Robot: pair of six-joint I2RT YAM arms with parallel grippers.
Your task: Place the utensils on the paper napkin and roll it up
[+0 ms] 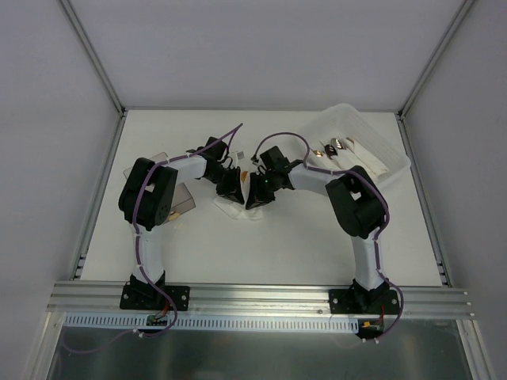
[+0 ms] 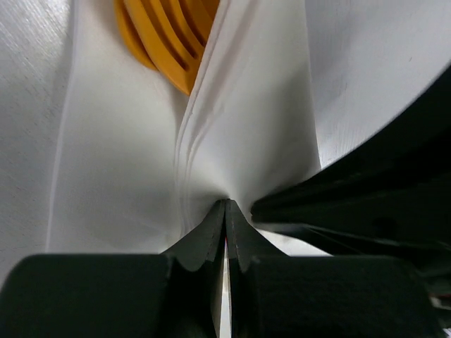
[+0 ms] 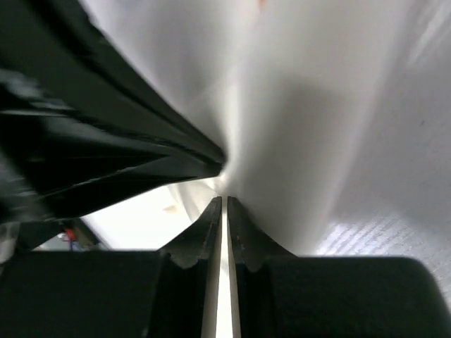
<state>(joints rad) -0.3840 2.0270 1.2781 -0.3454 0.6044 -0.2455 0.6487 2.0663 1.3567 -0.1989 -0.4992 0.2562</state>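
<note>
Thin white paper napkin point(image 2: 127, 155), well left of the translucent white plastic tray point(image 1: 368, 119), is pinched by my left gripper point(image 2: 225, 211) and right gripper point(image 3: 225, 204), both clamped narrow on its folds, with slender orange plastic utensils point(image 2: 165, 42) wrapped dead ahead of the left, lengthwise away.

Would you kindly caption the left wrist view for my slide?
Left gripper pinches paper napkin, orange utensils peeking from its folds.

paper napkin point(image 2: 134, 169): thin white paper, matt, soft, plies showing at the fold; utensils point(image 2: 165, 35): orange plastic, smooth, slight gloss; left gripper point(image 2: 225, 205): black plastic, matt; table point(image 2: 25, 105): white, matt, fine grain; tray point(image 1: 356, 119): translucent plastic, glossy; rail point(image 1: 261, 297): bare aluminium, satin.
</note>
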